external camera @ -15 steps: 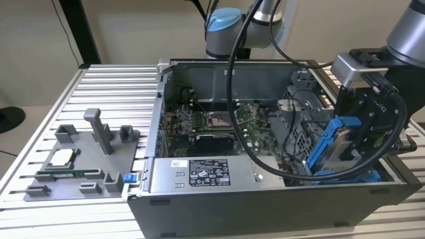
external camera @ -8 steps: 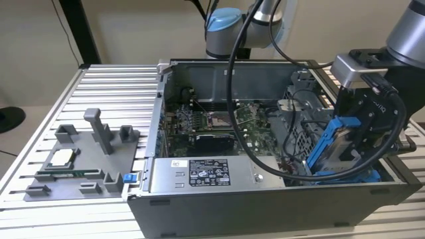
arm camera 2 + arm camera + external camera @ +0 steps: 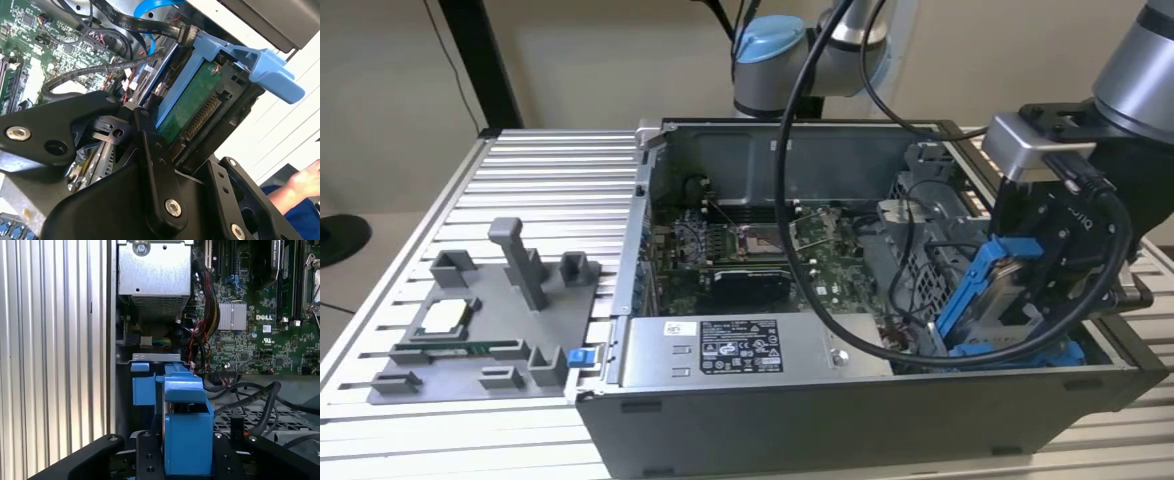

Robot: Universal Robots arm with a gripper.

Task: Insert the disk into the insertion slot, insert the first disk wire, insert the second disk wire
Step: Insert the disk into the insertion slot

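My gripper [image 3: 1027, 300] is shut on the disk [image 3: 991, 285], a flat drive in a bright blue carrier frame. I hold it steeply tilted on edge at the exterior view's right end of the open computer case. Its lower end sits among the blue rails of the insertion slot [image 3: 1014, 352], beside grey perforated metal. In the second wrist view the disk's green board [image 3: 192, 107] and its edge connector show under the blue carrier [image 3: 235, 55]. In the first wrist view the carrier [image 3: 185, 432] stands between my black fingers [image 3: 145, 460], above a blue rail [image 3: 142, 387].
A grey metal box with a sticker [image 3: 734, 350] fills about the left half of the case's front. The motherboard [image 3: 747, 250] lies behind it. Black cables [image 3: 155, 30] and a blue cable [image 3: 150, 7] hang close to the carrier. A grey fixture plate [image 3: 480, 320] lies on the table. A person's hand [image 3: 305, 182] is nearby.
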